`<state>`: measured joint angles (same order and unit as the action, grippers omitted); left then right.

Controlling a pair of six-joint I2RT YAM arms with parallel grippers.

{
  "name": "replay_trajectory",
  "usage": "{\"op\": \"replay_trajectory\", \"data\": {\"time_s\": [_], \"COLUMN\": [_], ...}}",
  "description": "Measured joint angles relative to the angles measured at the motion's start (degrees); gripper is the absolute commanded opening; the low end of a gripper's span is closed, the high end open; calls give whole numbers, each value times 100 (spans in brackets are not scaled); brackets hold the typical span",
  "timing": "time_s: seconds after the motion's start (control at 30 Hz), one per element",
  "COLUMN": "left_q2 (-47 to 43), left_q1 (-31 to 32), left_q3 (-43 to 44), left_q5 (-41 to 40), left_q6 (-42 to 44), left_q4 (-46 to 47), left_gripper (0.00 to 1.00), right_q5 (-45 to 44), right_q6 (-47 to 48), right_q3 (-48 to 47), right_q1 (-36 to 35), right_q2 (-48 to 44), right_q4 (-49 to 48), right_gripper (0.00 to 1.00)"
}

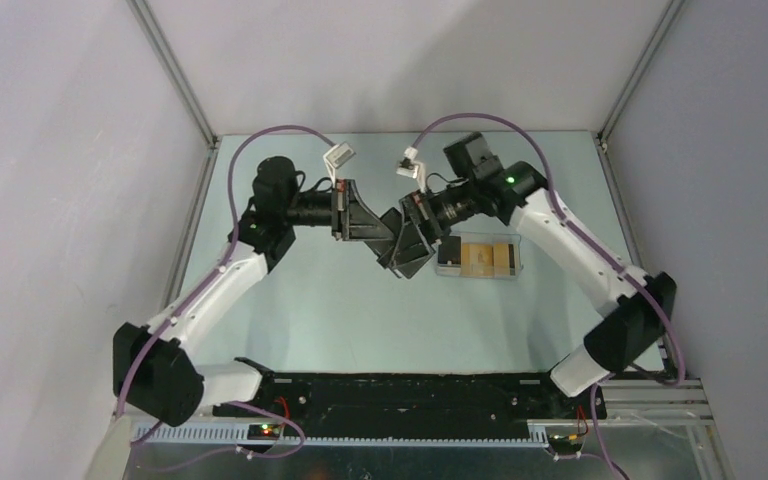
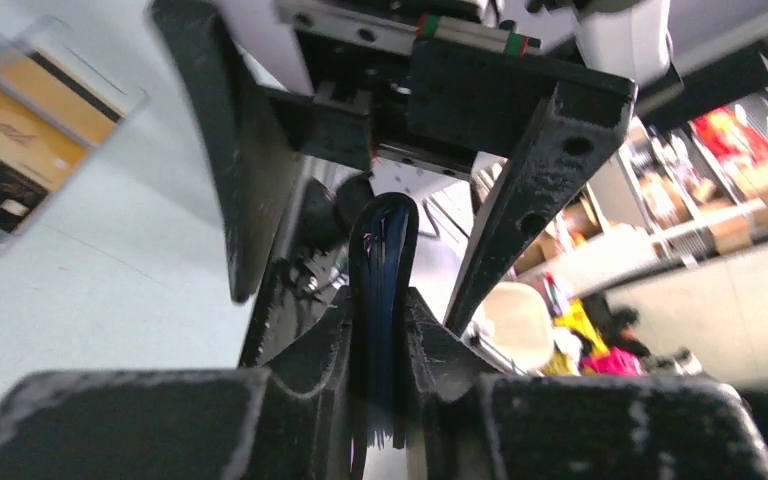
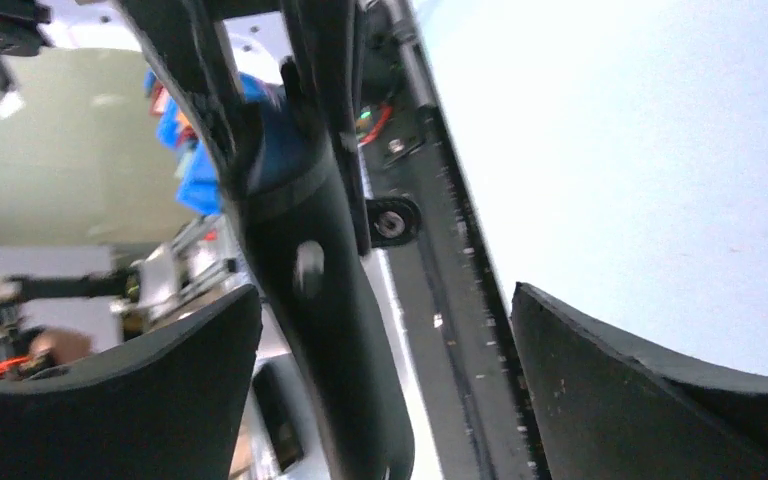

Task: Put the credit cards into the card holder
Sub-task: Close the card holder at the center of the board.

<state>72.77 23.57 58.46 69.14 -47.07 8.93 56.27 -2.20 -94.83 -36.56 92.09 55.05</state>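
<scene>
Card holder point(image 2: 382, 240) pinched edge-on in left gripper point(image 2: 380, 340), mid-table between the arms
Right gripper point(image 3: 385, 295) gapes wide either side of it, no contact. Credit cards point(image 1: 480, 257) lie in pale tray point(image 1: 447, 268) just beside. Holder likely light, floppy at the fold: take one flap near its edge. Cards thin, stiff, slick

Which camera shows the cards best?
Top view: the cards lie whole in the clear tray, though small. The left wrist view shows them larger but blurred and cut off at the edge. The right wrist view shows none.
</scene>
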Motion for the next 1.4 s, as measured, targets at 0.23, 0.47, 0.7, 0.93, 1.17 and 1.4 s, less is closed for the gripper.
{"op": "replay_trajectory", "data": {"time_s": [0.23, 0.47, 0.7, 0.93, 1.17, 1.4], "left_q2": [-815, -1694, -1961, -2131, -2149, -2144], "left_q1": [4, 4, 4, 4, 4, 4], "left_q3": [216, 232, 232, 433, 651, 651], "left_q5": [-2249, -4769, -5855, -6188, -6129, -5987], "left_q6": [426, 92, -898, -1462, -1746, -1849], "left_q4": [-1502, -2865, -3536, -3757, -3740, -3742], "left_gripper": [0, 0, 0, 0, 0, 0], "right_q5": [-2205, -5396, -7235, -7676, -8319, -9274], "right_q6": [-472, 168, 1241, 2218, 3727, 6299], "right_q3": [1016, 1416, 2354, 3595, 4339, 4242], "right_q1": [157, -1172, -2684, -3338, -3987, -4275], "right_q2": [-1574, -2680, -2706, -2656, -2153, -367], "right_q4": [-1449, -2199, -3578, -5324, -7672, -11049], "right_gripper": [99, 99, 99, 99, 100, 99]}}
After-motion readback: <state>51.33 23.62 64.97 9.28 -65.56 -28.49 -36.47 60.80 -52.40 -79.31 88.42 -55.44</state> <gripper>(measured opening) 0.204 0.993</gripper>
